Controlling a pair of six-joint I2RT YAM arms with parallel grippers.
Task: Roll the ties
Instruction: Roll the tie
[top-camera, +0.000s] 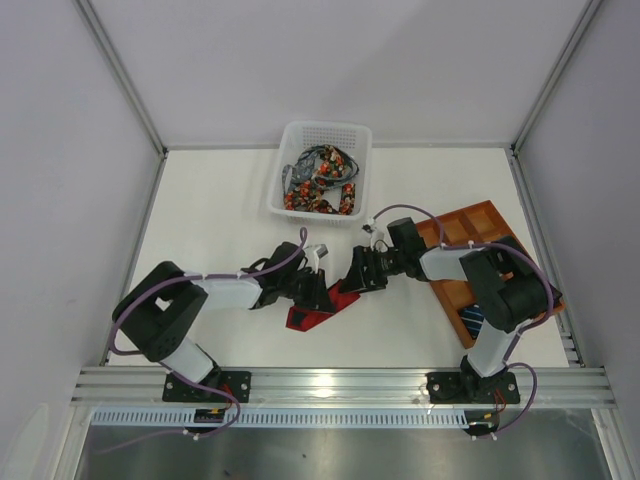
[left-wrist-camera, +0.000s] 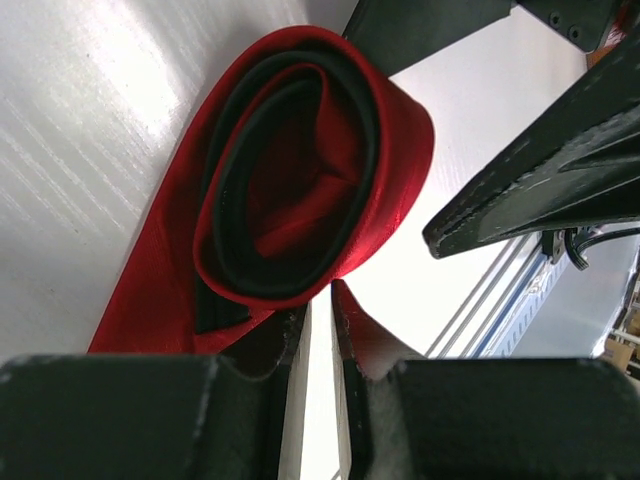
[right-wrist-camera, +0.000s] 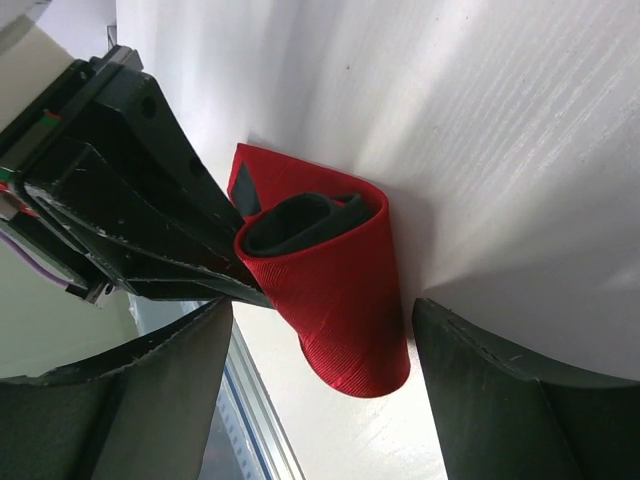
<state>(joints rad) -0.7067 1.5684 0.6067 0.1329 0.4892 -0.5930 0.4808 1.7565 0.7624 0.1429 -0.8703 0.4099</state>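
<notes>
The left jaws pinch the edge of the rolled red tie (left-wrist-camera: 400, 150), which lies on the tabletop (top-camera: 220, 210) between the 2 arms. The right jaws stand wide on either side of the roll. Close them gently, so the coil does not loosen.

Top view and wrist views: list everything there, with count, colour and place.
Table: one, white, under everything.
Basket: one, white, far middle.
Dotted ties: several, dark with red-orange dots, in the basket.
Tray: one, orange-brown, right side.
Striped tie: one, navy, in the tray.
Red tie: one, dark-lined, partly rolled, near middle.
Left pincer: one, black, pinching the red tie.
Right pincer: one, black, open astride the roll.
</notes>
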